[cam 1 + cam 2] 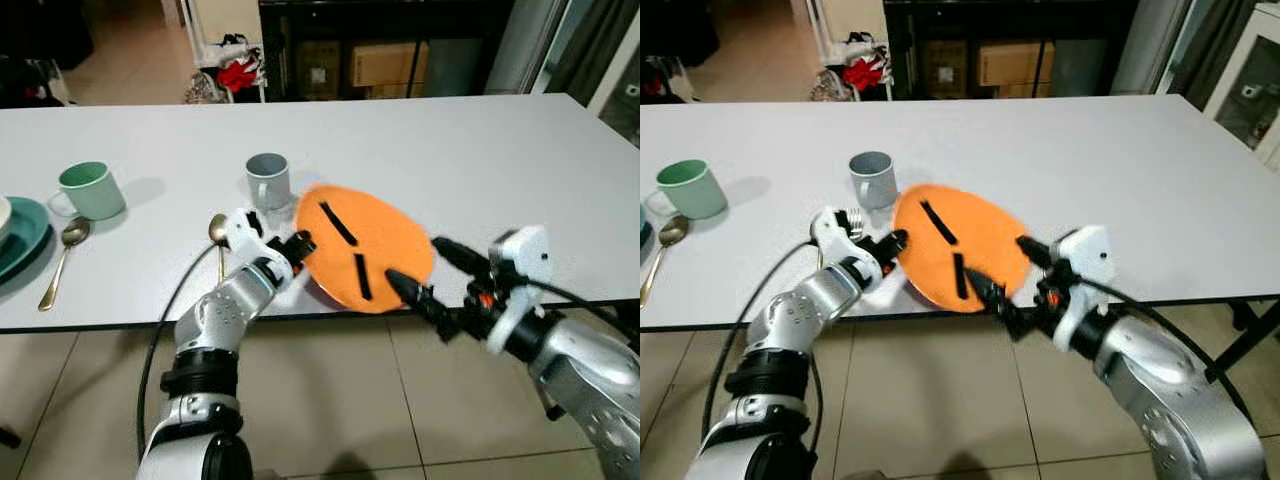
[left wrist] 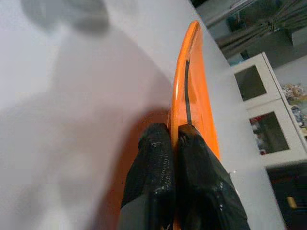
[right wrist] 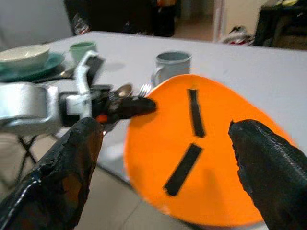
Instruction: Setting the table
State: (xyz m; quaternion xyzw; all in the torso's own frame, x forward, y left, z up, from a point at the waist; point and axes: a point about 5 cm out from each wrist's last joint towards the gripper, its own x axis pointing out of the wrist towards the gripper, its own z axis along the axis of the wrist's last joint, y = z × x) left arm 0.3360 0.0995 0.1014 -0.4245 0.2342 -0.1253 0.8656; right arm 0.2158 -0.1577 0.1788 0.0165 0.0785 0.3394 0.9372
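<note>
Our left claw (image 1: 300, 246) is clamped shut on the rim of the round orange plate with two black tape strips (image 1: 365, 247), which we hold tilted at the near edge of the white worktop (image 1: 450, 160). Our right claw (image 1: 425, 270) stands wide open just beside the plate's near right edge, its fingers not touching it. Behind the plate sits a small grey ceramic mug (image 1: 268, 179), and a gold-coloured spoon (image 1: 218, 231) lies just left of our left wrist. Further left stand a pale green mug (image 1: 90, 189), a second gold spoon (image 1: 64, 257) and a teal plate (image 1: 22, 240). Beneath us is a beige tiled floor (image 1: 330, 400); cardboard boxes (image 1: 385, 64) sit beyond the worktop.
</note>
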